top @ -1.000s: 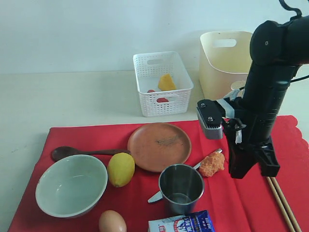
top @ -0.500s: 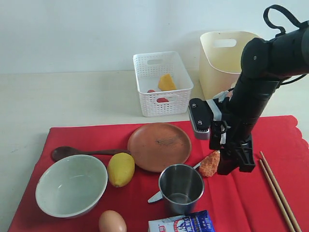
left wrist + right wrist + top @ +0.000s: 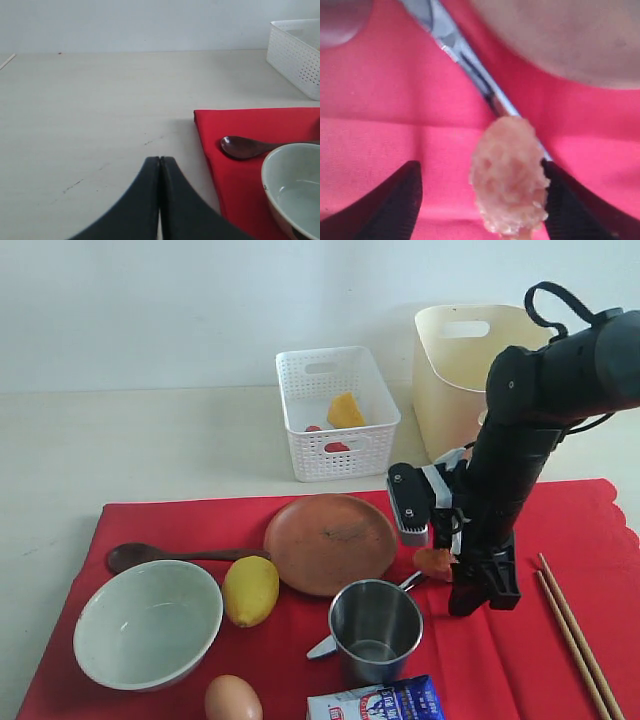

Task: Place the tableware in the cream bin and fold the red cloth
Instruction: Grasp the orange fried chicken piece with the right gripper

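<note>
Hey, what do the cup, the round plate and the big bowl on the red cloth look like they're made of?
The cup looks like steel: grey, shiny walls with reflections. The round plate looks like terracotta or matt ceramic: flat orange-brown, no gloss. The bowl is probably glazed ceramic: pale green-white inside with a soft sheen, though plastic is possible.

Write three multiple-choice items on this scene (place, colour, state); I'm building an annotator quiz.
1. The lemon lies: A between bowl and plate; B inside the bowl; C on the plate.
2. The plate is: A white; B terracotta; C blue.
3. The left hand is: A open; B shut on a utensil; C shut, empty.
Answers: A, the bowl is on one side of it and the plate on the other. B, its face is reddish brown. C, its fingers press together with nothing between.
</note>
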Robot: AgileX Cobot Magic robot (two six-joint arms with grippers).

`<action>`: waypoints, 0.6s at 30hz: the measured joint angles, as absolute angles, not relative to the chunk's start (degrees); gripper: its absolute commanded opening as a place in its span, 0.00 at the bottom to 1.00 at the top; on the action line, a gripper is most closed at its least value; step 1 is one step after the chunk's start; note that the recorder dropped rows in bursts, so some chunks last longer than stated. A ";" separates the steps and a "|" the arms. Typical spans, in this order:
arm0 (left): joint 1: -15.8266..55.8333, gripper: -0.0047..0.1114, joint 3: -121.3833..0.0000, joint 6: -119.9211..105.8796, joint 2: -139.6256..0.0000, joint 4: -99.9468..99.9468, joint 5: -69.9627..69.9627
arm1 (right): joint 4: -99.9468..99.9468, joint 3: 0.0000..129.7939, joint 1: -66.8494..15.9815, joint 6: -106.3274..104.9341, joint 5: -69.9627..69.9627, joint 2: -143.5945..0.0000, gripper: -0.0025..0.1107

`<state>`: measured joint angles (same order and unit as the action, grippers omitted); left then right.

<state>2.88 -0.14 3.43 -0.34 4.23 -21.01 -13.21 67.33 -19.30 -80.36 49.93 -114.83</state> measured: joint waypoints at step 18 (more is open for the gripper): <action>2.88 0.04 -0.14 3.43 -0.34 4.23 -21.01 | -12.74 67.26 -19.30 -79.36 52.82 -114.23 0.02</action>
